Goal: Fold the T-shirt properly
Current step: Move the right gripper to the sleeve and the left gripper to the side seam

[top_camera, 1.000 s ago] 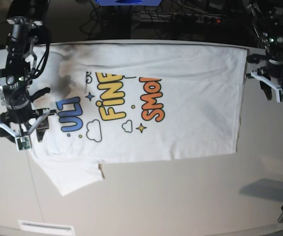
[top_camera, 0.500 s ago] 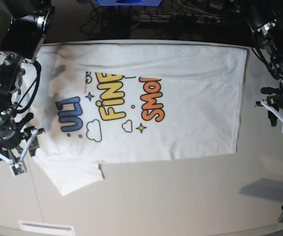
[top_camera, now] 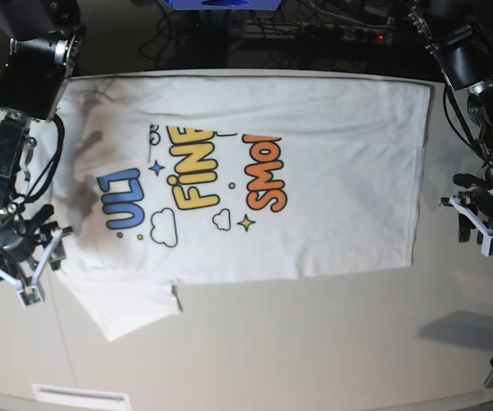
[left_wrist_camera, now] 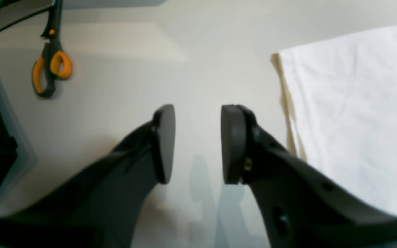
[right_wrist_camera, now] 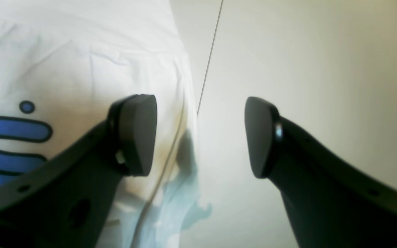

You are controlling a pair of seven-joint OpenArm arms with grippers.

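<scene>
One white cotton T-shirt point(top_camera: 255, 171) with a blue, yellow and orange print lies on the pale table point(top_camera: 315, 342) with its far side folded over the print. Two black grippers hover apart-jawed: right gripper point(right_wrist_camera: 200, 137) over its sleeve edge, left gripper point(left_wrist_camera: 197, 144) beside its hem. One pair of orange-handled scissors point(left_wrist_camera: 51, 62) lies well apart.

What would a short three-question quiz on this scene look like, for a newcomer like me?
1. True or false: the left gripper is clamped on the T-shirt.
2. Which tool lies on the table in the left wrist view? A) orange-handled scissors B) stapler C) pen
3. Fill in: the right gripper hangs over the shirt's ____.

Key: 1 false, it is open over bare table. 2 A. 3 edge.
</scene>
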